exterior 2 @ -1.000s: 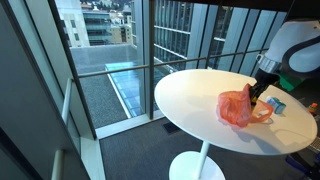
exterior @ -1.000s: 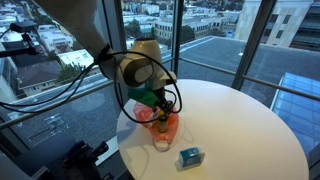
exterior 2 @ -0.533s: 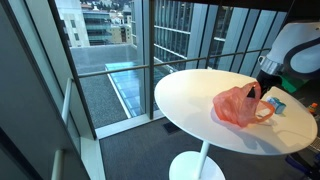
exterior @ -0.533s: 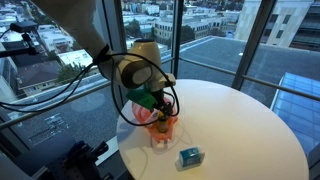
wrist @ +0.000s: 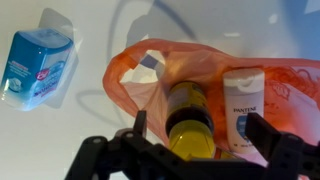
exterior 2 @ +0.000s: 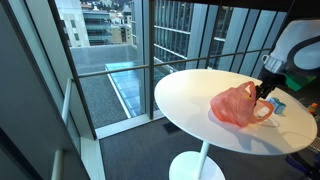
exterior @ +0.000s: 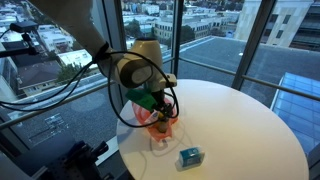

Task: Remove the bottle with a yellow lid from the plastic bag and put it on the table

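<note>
Orange bag (wrist: 190,62), white table (wrist: 100,30), blue box (wrist: 38,65)

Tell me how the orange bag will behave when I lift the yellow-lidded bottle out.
The orange bag looks thin and crumpled, so it will probably flop and cling, rising with the yellow-lidded bottle. The white bottle lying inside may weigh it down somewhat, though it could shift too.
</note>
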Motion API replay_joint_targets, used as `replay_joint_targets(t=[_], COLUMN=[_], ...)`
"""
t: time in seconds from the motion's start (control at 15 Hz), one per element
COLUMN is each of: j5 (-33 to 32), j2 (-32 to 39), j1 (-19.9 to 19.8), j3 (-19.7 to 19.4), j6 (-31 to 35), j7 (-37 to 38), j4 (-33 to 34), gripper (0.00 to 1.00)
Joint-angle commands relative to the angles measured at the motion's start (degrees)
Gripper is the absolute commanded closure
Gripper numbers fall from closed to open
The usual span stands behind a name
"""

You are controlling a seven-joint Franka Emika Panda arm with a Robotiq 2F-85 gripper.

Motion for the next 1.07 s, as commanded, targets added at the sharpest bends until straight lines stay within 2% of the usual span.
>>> replay_joint_targets(t=[0.0, 0.6, 1.0], j5=[2.5, 3.3, 4.6], j2=[-0.5, 1.9, 4.2], j1=[-0.5, -0.2, 0.0], j3=[0.7, 0.8, 1.0], j6=[-1.3, -2.2, -5.2], j7=[-2.7, -1.4, -0.4], j4=[0.1, 3.4, 6.8], gripper=[0.0, 0.0, 0.0])
